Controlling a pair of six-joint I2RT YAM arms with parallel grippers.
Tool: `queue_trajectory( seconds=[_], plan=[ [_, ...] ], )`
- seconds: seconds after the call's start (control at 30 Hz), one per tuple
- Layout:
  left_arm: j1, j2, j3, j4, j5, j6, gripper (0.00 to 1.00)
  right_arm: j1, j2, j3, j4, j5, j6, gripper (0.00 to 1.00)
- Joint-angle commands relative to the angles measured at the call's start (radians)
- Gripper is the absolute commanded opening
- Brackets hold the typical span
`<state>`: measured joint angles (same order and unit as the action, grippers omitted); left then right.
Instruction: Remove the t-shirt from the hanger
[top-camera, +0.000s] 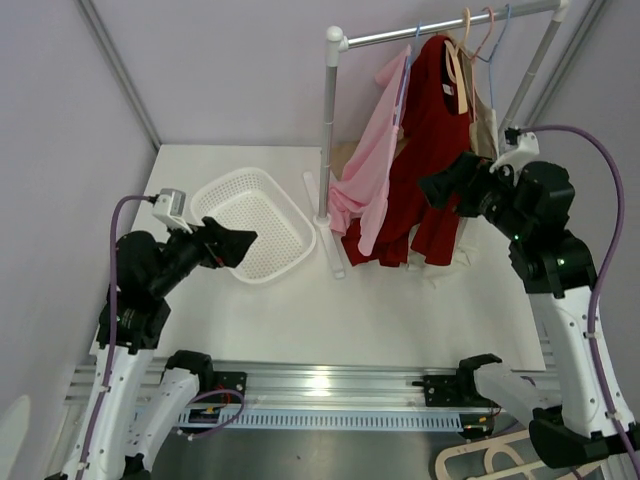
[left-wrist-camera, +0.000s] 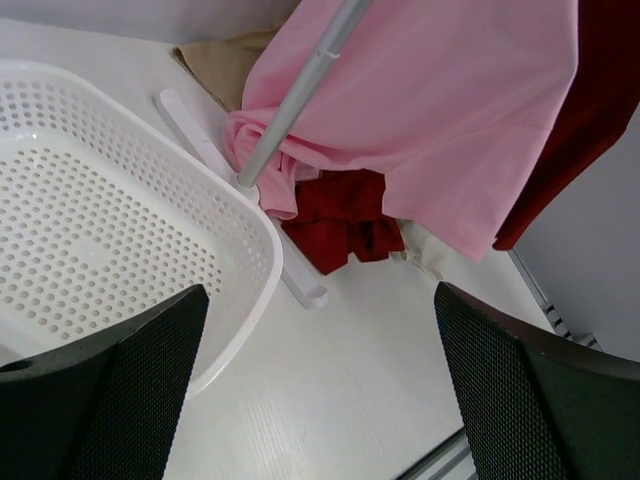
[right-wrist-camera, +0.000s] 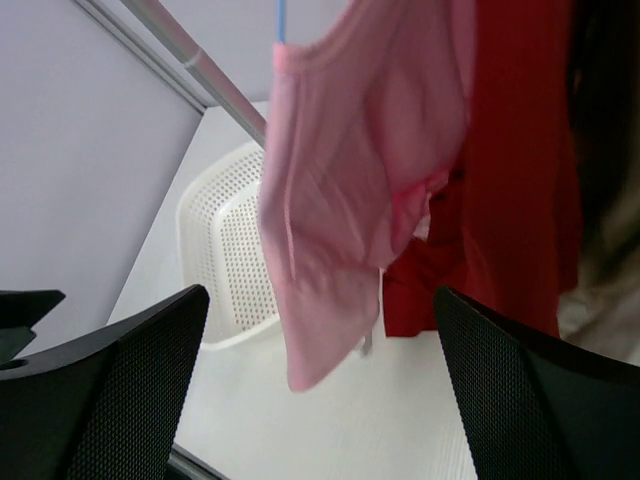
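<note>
Top view: your pink t-shirt (top-camera: 372, 170) hangs from a blue hanger (top-camera: 416, 30) at the rail's (top-camera: 450, 27) left end, with a red t-shirt (top-camera: 430, 130) just right of it. Your left fingers (top-camera: 232, 243) are spread wide, empty, over the basket's (top-camera: 308, 235) left rim. Your right fingers (top-camera: 445, 188) are spread wide, empty, near the red t-shirt.
Left wrist: pink hem bunched around the rack post (left-wrist-camera: 290, 110).
Right wrist: pink t-shirt ahead, untouched.

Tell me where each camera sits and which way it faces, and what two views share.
Top external: above and behind the bases, looking down on the table; both arms, left gripper and right gripper show.
Left wrist: on the left arm, facing the basket and pink t-shirt; its own fingers show.
Right wrist: facing the pink t-shirt and red t-shirt; its fingers show.
Shared: both wrists see basket and pink t-shirt.
</note>
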<state>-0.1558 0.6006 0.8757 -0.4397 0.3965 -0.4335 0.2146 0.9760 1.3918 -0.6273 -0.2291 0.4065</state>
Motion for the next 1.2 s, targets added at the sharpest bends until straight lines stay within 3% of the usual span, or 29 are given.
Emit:
queue_trajectory(
  seconds=[0.0, 0.3, 0.43, 0.73, 0.83, 0.93, 1.17],
  plan=[
    [-0.008, 0.008, 0.094, -0.004, -0.048, 0.019, 1.0, 0.081, 0.087, 0.136, 0.032, 0.135, -0.032, 0.99],
    [-0.019, 0.041, 0.126, 0.03, -0.061, -0.01, 1.0, 0.275, 0.499, 0.649, -0.094, 0.401, -0.146, 1.0],
    [-0.028, 0.054, 0.14, 0.015, -0.091, 0.004, 0.99, 0.298, 0.628, 0.78, -0.12, 0.565, -0.178, 0.99],
    [-0.031, 0.065, 0.18, -0.014, -0.15, 0.038, 0.99, 0.287, 0.799, 0.958, -0.146, 0.606, -0.205, 0.99],
    [-0.031, 0.064, 0.18, -0.014, -0.153, 0.039, 1.0, 0.289, 0.831, 0.984, -0.134, 0.609, -0.21, 0.86],
    [-0.031, 0.059, 0.171, -0.013, -0.154, 0.045, 1.0, 0.29, 0.834, 0.98, -0.114, 0.622, -0.212, 0.68],
    [-0.031, 0.054, 0.16, -0.011, -0.153, 0.052, 1.0, 0.29, 0.839, 0.971, -0.085, 0.654, -0.236, 0.52]
  ],
)
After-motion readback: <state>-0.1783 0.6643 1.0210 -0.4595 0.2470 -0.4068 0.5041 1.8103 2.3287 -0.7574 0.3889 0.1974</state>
